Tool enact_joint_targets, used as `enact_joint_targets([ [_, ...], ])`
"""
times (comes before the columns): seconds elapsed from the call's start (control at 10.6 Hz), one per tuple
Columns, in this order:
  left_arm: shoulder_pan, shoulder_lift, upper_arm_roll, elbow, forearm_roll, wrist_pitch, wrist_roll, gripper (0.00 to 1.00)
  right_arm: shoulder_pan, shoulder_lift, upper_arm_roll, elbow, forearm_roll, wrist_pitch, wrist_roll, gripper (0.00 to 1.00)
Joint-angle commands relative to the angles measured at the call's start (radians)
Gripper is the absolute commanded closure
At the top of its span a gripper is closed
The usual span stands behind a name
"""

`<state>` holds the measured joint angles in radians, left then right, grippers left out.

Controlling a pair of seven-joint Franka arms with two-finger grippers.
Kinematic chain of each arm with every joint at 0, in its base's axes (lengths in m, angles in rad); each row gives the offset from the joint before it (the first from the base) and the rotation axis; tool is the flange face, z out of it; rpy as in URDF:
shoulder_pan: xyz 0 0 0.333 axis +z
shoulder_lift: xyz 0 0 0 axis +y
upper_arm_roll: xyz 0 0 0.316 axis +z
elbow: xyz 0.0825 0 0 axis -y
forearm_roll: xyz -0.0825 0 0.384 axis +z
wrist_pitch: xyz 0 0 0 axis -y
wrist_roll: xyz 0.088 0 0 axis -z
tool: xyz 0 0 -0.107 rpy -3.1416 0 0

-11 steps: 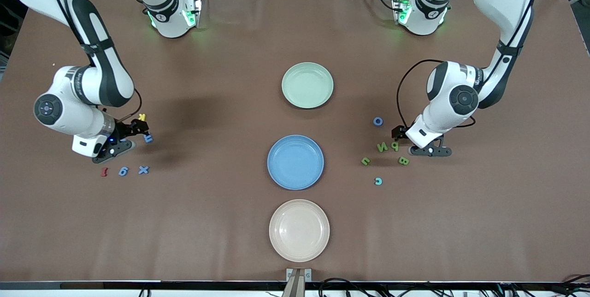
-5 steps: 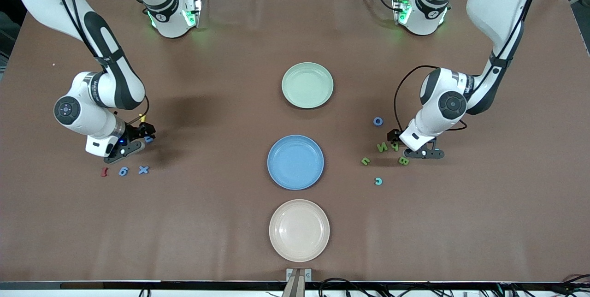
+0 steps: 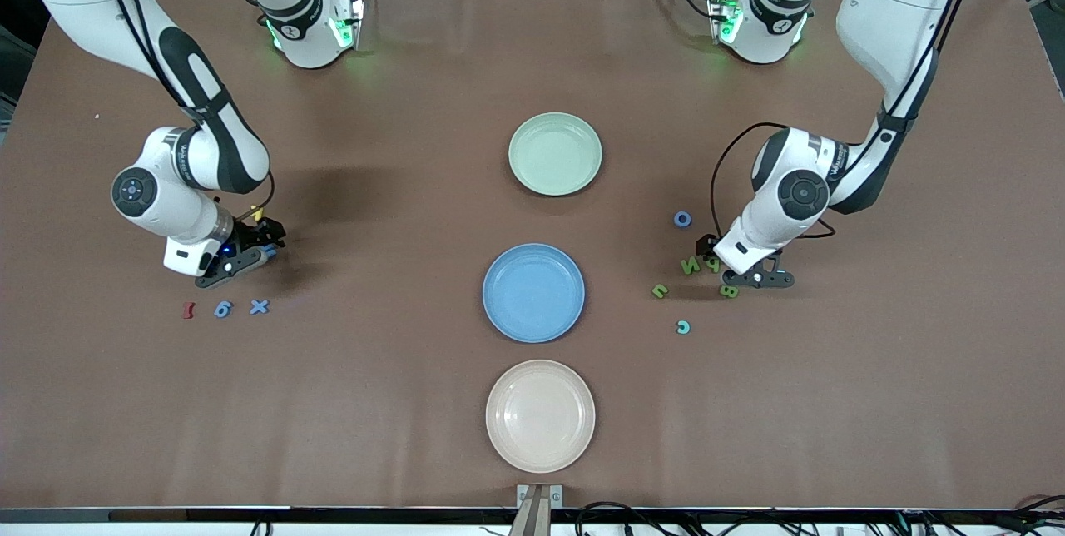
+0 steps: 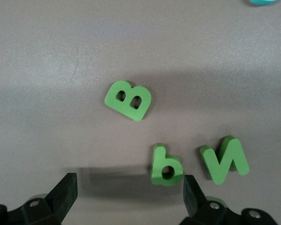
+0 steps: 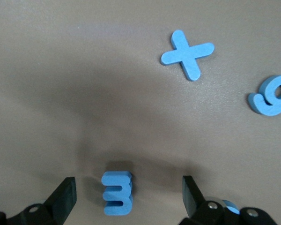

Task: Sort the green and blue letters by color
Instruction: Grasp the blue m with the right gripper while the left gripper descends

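Step in hand: both arms are reaching down to their first pick; all three plates are lying bare, so by my reading no letter is sorted yet.

Right gripper (image 3: 250, 257): hovering low near the table's edge at the right arm's end, fingers spread apart and holding nothing; in the right wrist view they are straddling the blue E (image 5: 116, 192).

Blue letters: the E is lying flat on the table; the blue X (image 3: 260, 306) and the blue 6 (image 3: 222, 309) are sitting nearer to the front camera, in a row with a dark red letter (image 3: 188, 310). A blue ring letter (image 3: 682, 219) is lying apart, at the left arm's end.

Left gripper (image 3: 753, 276): hanging low over the green cluster at the left arm's end, fingers wide apart and empty; the green P (image 4: 166, 165) is lying just inside one finger.

Green letters: the green B (image 4: 129, 100), the P and the green N (image 4: 225, 159) are lying close together; a green J or U (image 3: 660, 290) is just beside them, and a teal letter (image 3: 682, 326) is nearer to the front camera.

Plates: green plate (image 3: 586, 178), blue plate (image 3: 496, 322) and beige plate (image 3: 499, 449) are lining up along the table's middle.

Next move: probably the right gripper is needing to drop squarely over the E and close, then carry it to the blue plate; the left one is needing to centre on the P without nudging the N.
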<state>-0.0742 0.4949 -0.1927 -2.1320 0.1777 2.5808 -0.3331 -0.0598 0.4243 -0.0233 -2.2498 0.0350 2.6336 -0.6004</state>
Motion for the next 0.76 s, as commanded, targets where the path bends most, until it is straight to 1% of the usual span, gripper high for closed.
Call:
enact_joint_targets([
  [0.0, -0.006, 0.031, -0.001, 0.041, 0.037, 0.009, -0.038, 0.00, -0.028, -0.002, 0.022, -0.031, 0.016, 0.037, -0.032, 0.26],
  [0.09, -0.019, 0.033, -0.001, 0.061, 0.037, 0.009, -0.041, 0.00, -0.029, -0.004, 0.023, -0.033, 0.016, 0.034, -0.035, 0.57],
  [0.19, -0.027, 0.034, -0.001, 0.064, 0.037, 0.009, -0.055, 0.00, -0.029, -0.004, 0.023, -0.033, 0.016, 0.028, -0.033, 0.73],
  [0.38, -0.029, 0.037, -0.001, 0.064, 0.037, 0.009, -0.060, 0.00, -0.029, -0.004, 0.023, -0.033, 0.017, 0.025, -0.029, 0.83],
  [0.47, -0.027, 0.037, -0.001, 0.063, 0.040, 0.009, -0.060, 0.00, -0.028, -0.004, 0.026, -0.033, 0.017, 0.025, -0.027, 0.95],
  [0.57, -0.023, 0.036, -0.001, 0.060, 0.043, 0.006, -0.052, 0.00, -0.028, -0.005, 0.029, -0.033, 0.017, 0.025, -0.022, 1.00],
  [0.66, -0.019, 0.033, -0.001, 0.057, 0.045, 0.004, -0.047, 0.00, -0.028, -0.006, 0.029, -0.031, 0.019, 0.025, -0.022, 1.00],
])
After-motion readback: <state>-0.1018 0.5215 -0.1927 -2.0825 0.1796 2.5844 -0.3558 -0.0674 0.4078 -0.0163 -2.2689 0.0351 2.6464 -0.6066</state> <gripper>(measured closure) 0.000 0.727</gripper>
